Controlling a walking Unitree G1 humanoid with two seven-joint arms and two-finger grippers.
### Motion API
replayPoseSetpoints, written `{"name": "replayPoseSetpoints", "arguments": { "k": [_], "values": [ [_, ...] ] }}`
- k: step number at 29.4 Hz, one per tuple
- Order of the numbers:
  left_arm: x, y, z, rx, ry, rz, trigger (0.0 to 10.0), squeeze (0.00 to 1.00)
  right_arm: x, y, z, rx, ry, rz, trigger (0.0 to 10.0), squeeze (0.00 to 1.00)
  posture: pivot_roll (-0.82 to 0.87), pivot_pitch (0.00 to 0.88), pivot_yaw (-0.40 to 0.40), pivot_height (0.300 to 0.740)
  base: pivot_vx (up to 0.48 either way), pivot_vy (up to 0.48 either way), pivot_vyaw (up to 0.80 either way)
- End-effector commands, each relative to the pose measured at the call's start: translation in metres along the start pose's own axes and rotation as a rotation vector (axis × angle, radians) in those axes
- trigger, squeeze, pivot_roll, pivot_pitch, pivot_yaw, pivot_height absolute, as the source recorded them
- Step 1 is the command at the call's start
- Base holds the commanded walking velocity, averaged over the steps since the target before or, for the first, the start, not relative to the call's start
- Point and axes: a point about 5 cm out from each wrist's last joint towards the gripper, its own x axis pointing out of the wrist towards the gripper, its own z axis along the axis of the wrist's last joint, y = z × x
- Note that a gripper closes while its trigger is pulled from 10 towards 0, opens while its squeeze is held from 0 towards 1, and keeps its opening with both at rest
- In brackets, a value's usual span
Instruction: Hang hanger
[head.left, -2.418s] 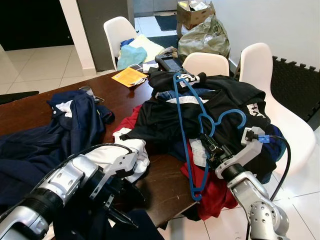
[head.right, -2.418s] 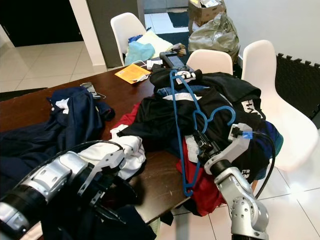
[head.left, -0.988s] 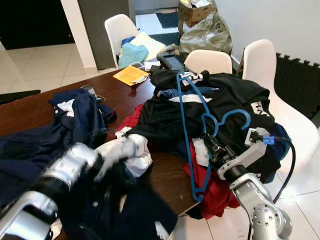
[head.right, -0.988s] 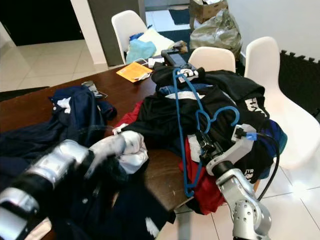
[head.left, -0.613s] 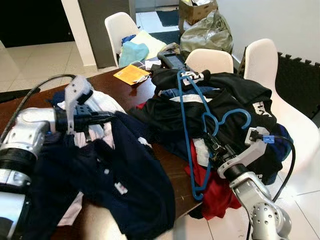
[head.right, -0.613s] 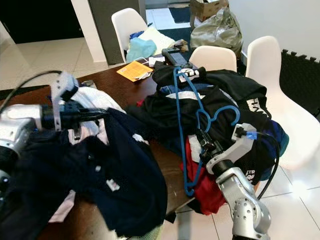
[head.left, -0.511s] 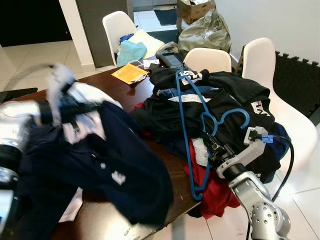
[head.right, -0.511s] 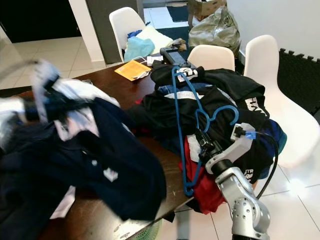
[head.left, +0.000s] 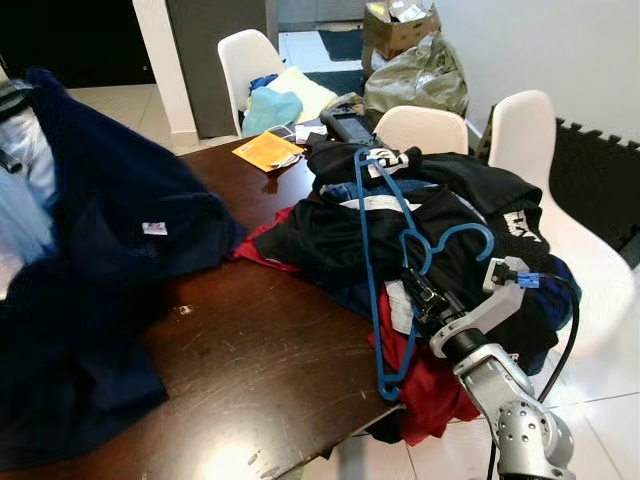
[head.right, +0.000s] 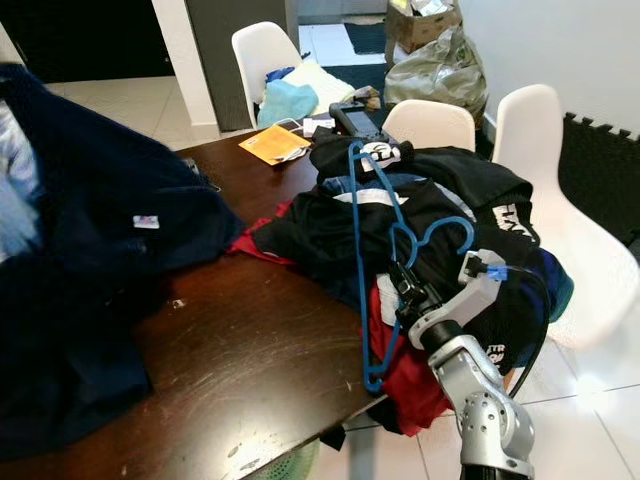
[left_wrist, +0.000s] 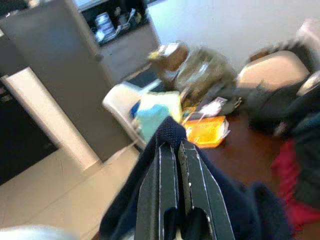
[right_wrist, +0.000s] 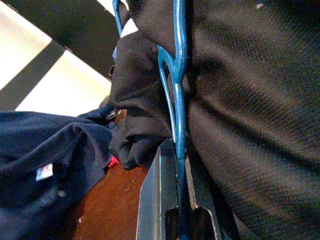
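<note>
right pincer (head.left: 412, 288) pinching blue hanger (head.left: 378, 262), which lies on black clothes (head.left: 440, 215) at worktop (head.left: 250, 360) edge | left pincer (left_wrist: 176, 150) pinching navy garment (head.left: 100, 250), raised | risk: hanger hook snags clothes, drags them floorward; garment slips

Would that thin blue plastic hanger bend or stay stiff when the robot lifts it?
The thin blue plastic hanger probably stays fairly stiff: its outline looks straight across the black clothes pile. Held low by the right gripper, it may swing or snag fabric.
</note>
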Motion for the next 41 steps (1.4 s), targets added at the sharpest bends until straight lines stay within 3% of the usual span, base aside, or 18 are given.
{"name": "replayPoseSetpoints", "arguments": {
  "k": [1,6,11,12,16,17,20,21,23,24,26,28,29,33,34,35,39,41],
  "values": [
    [-0.005,-0.014,0.025,-0.003,-0.089,-0.177,4.0,0.0,0.001,-0.004,-0.007,0.01,0.037,-0.022,10.0,0.0,0.11,0.065,-0.001,0.74,0.0,0.0,0.0],
    [-0.008,-0.065,0.005,-0.057,-0.01,-0.506,3.4,0.0,0.002,-0.004,-0.007,0.013,0.034,-0.019,10.0,0.0,0.1,0.065,0.009,0.74,0.0,0.0,0.0],
    [-0.015,-0.073,-0.017,-0.087,0.08,-0.516,2.2,0.0,0.002,-0.004,-0.006,0.013,0.034,-0.019,10.0,0.0,0.1,0.068,0.006,0.74,0.0,0.0,0.0],
    [-0.029,-0.066,-0.051,-0.113,0.244,-0.402,2.1,0.0,0.002,-0.005,-0.006,0.013,0.037,-0.018,10.0,0.0,0.11,0.076,-0.002,0.74,0.0,0.0,0.0],
    [-0.05,-0.057,-0.082,-0.149,0.412,-0.279,0.5,0.0,0.002,-0.006,-0.007,0.014,0.041,-0.016,10.0,0.0,0.11,0.08,-0.004,0.74,0.0,0.0,0.0],
    [-0.079,-0.05,-0.113,-0.189,0.614,-0.162,2.2,0.0,0.002,-0.006,-0.007,0.014,0.047,-0.013,10.0,0.0,0.12,0.087,-0.008,0.74,0.0,0.0,0.0],
    [-0.079,-0.05,-0.113,-0.189,0.614,-0.162,2.2,0.0,0.002,-0.006,-0.007,0.014,0.047,-0.013,10.0,0.0,0.12,0.087,-0.008,0.74,0.0,0.0,0.0],
    [-0.109,-0.042,-0.136,-0.194,0.808,-0.028,2.5,0.0,0.003,-0.007,-0.007,0.014,0.052,-0.012,10.0,0.0,0.12,0.089,-0.01,0.74,0.0,0.0,0.0],
    [-0.109,-0.042,-0.136,-0.194,0.808,-0.028,2.5,0.0,0.003,-0.007,-0.007,0.014,0.052,-0.012,10.0,0.0,0.12,0.089,-0.01,0.74,0.0,0.0,0.0],
    [-0.144,-0.031,-0.152,-0.179,0.986,0.138,0.9,0.0,0.003,-0.008,-0.007,0.016,0.055,-0.011,10.0,0.0,0.13,0.097,-0.02,0.74,0.0,0.0,0.0],
    [-0.168,-0.025,-0.158,-0.17,1.079,0.278,1.4,0.0,0.003,-0.008,-0.007,0.018,0.058,-0.01,10.0,0.0,0.13,0.1,-0.026,0.74,0.0,0.0,0.0],
    [-0.168,-0.025,-0.158,-0.17,1.079,0.278,1.4,0.0,0.003,-0.008,-0.007,0.018,0.058,-0.01,10.0,0.0,0.13,0.1,-0.026,0.74,0.0,0.0,0.0],
    [-0.173,-0.025,-0.16,-0.151,1.069,0.36,7.0,0.0,0.003,-0.009,-0.007,0.02,0.061,-0.009,10.0,0.0,0.13,0.101,-0.032,0.74,0.0,0.0,0.0],
    [-0.173,-0.025,-0.16,-0.151,1.069,0.36,7.0,0.0,0.003,-0.009,-0.007,0.02,0.061,-0.009,10.0,0.0,0.13,0.101,-0.032,0.74,0.0,0.0,0.0],
    [-0.157,-0.034,-0.16,-0.157,0.952,0.391,10.0,0.0,0.003,-0.009,-0.008,0.02,0.065,-0.007,10.0,0.0,0.12,0.101,-0.036,0.74,0.0,0.0,0.0],
    [-0.133,-0.043,-0.158,-0.163,0.822,0.388,10.0,0.0,0.002,-0.008,-0.008,0.018,0.067,-0.007,10.0,0.0,0.11,0.103,-0.036,0.74,0.0,0.0,0.0],
    [-0.133,-0.043,-0.158,-0.163,0.822,0.388,10.0,0.0,0.002,-0.008,-0.008,0.018,0.067,-0.007,10.0,0.0,0.11,0.103,-0.036,0.74,0.0,0.0,0.0],
    [-0.11,-0.051,-0.152,-0.17,0.704,0.369,10.0,0.0,0.001,-0.008,-0.007,0.015,0.068,-0.007,10.0,0.0,0.1,0.104,-0.036,0.74,0.0,0.0,0.0]
  ]
}}
